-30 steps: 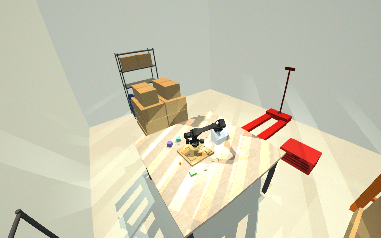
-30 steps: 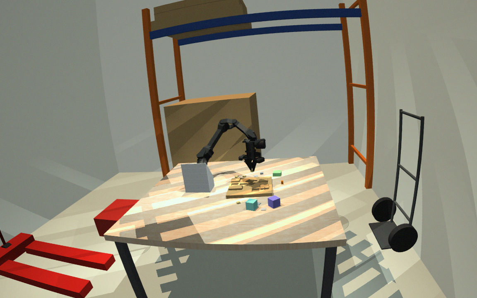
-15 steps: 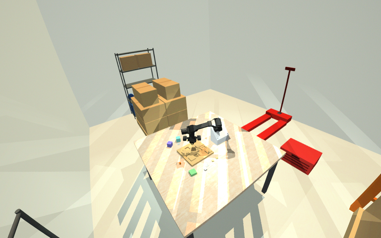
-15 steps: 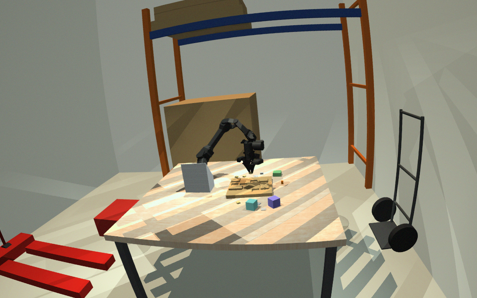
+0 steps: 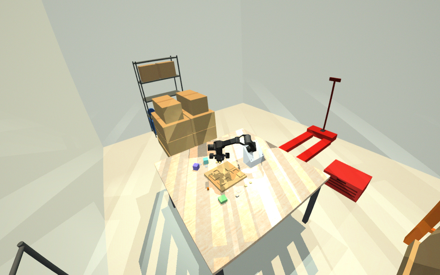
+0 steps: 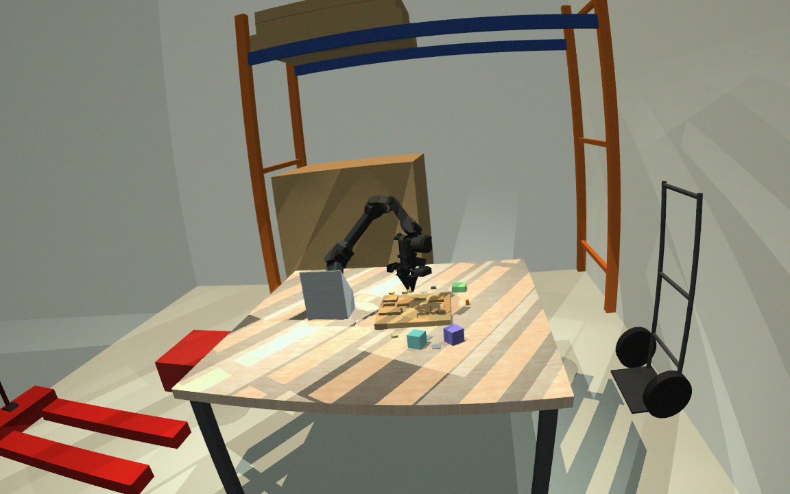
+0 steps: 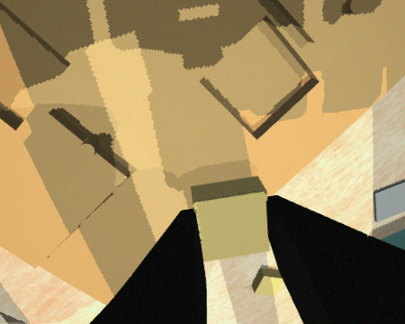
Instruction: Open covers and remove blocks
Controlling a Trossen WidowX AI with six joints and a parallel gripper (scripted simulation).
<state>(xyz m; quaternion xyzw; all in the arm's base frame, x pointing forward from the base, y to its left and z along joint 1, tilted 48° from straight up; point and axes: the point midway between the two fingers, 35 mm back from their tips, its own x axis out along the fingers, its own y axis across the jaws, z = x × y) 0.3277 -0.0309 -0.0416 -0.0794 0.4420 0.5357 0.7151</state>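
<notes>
Above the edge of the flat wooden puzzle board [image 5: 222,186] [image 6: 413,322] [image 7: 175,112], in the top view, hangs the black claw [image 5: 219,162] [image 6: 410,289] [image 7: 230,216]. In the exterior view, it is raised over the bench [image 5: 242,219] [image 6: 447,393] [image 7: 238,288]. In the wrist view, it grasps a small yellow-olive block [image 7: 233,227]. The step is probably carrying this block off; next it should be lowered beside the board, avoiding the similar yellow piece [image 7: 269,285], and be released. I can read no label or brand.
</notes>
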